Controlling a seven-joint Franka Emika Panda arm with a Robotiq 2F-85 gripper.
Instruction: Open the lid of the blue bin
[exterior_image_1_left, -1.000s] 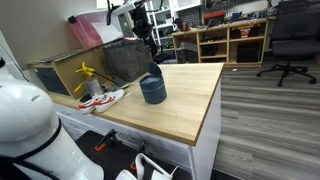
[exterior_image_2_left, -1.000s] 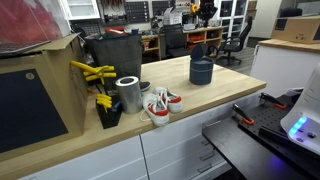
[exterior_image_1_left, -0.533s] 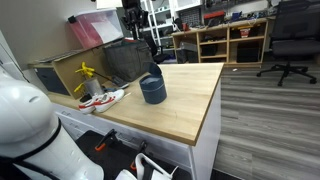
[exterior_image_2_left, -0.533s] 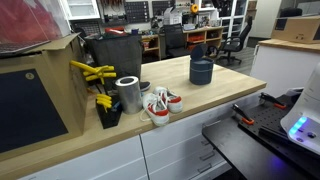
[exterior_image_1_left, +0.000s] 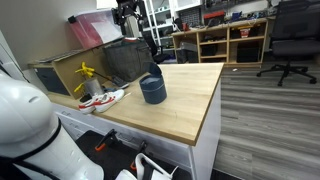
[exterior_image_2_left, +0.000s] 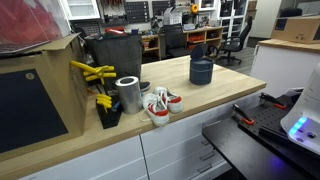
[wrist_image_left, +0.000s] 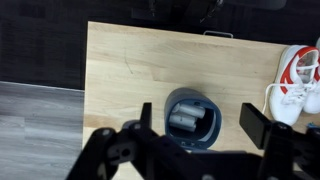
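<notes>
- An exterior view looks down across the table (exterior_image_1_left: 190, 105) from mid-distance.
- An exterior view sits low along the table edge, with the blue bin (exterior_image_2_left: 201, 72) farther off.
- Wrist view looks straight down; all three share it.

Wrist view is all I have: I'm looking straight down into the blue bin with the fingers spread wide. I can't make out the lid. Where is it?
Observer: The lid stands tilted up from the rim of the blue bin, as both exterior views show. The bin is open.
Operator: Good. What is beyond the shoes at the edge of my frame?
Observer: A shiny metal canister stands upright close beside the shoes, well apart from the bin.
</notes>
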